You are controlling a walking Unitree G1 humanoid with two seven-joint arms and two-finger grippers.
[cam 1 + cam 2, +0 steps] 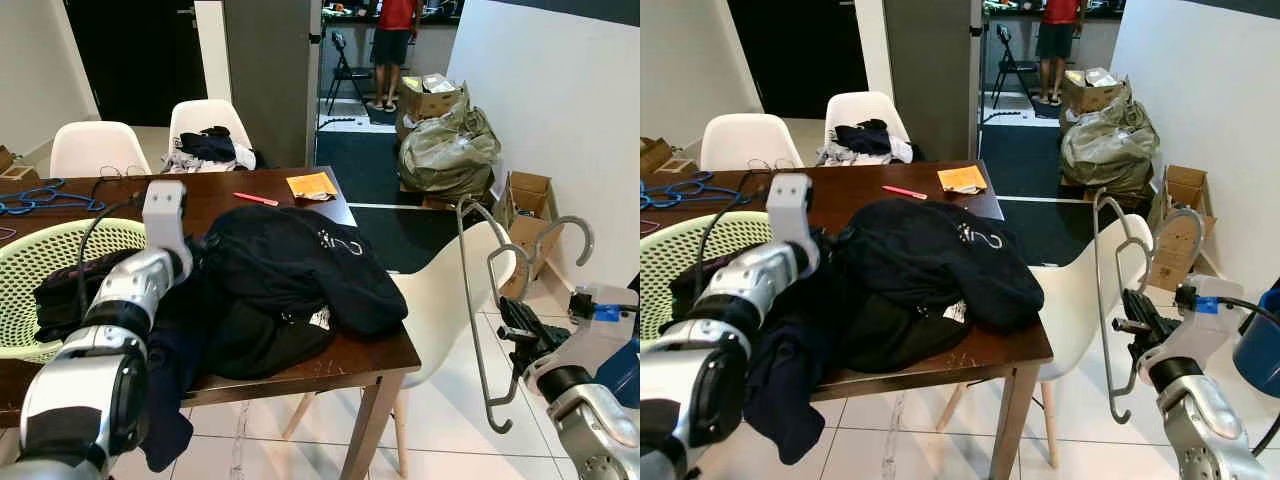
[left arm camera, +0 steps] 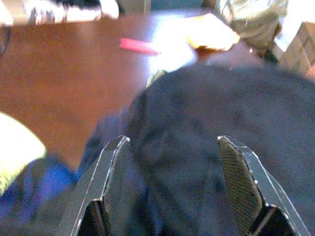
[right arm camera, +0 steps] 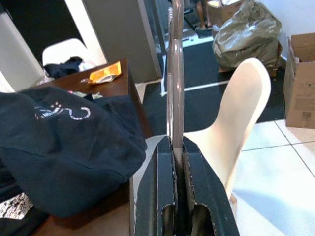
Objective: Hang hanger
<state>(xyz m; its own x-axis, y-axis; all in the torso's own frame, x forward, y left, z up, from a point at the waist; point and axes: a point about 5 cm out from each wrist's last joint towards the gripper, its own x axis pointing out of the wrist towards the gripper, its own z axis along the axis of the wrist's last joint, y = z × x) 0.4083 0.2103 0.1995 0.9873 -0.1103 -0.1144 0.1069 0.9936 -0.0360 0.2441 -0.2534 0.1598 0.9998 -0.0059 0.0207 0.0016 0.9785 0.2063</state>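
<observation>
The left gripper (image 2: 172,191) hovers wide open, empty, over the dark garment (image 1: 290,270) on the table (image 1: 380,355). The right gripper (image 3: 176,196) pinches the hanger (image 1: 480,300) upright beside the chair (image 1: 450,300). Next, likely hanging the hanger up.

My left arm (image 1: 110,330) is silver, built of rounded segments with black bands at the joints, a white block near the wrist and a black cable looping along it. My right arm (image 1: 590,410) is silver too, with a blue tag by the wrist. My fingers (image 2: 241,187) are long, black and ribbed.
</observation>
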